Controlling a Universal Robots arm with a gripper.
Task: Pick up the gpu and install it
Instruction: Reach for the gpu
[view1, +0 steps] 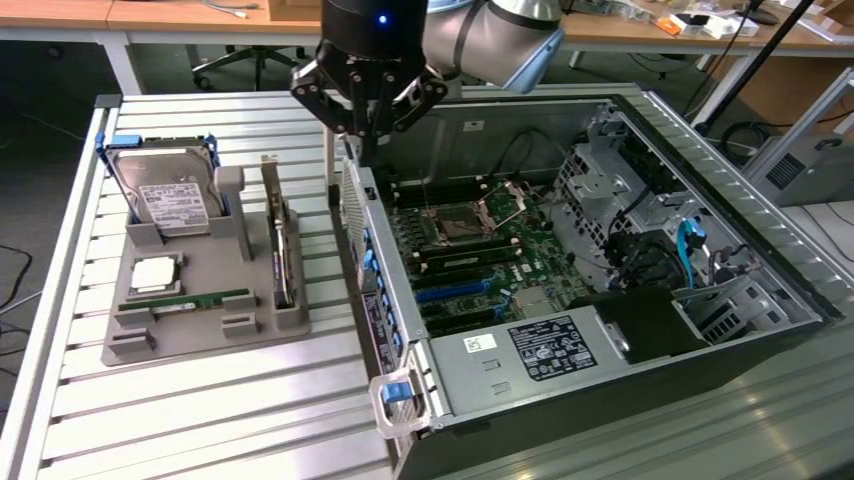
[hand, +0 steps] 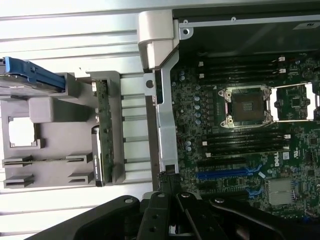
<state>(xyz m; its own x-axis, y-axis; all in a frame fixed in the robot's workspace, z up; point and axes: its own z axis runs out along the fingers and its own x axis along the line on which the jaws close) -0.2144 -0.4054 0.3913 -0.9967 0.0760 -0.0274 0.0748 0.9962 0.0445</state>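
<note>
Currently your gripper (view1: 366, 133) is hanging shut and empty; the gpu (view1: 278, 238) beside it is looking light, stiff, fragile, so favour its upper edge.

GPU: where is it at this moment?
At the exterior view's left, the gpu stands on edge in the grey holder tray, between the hard drive and the open computer case.
</note>
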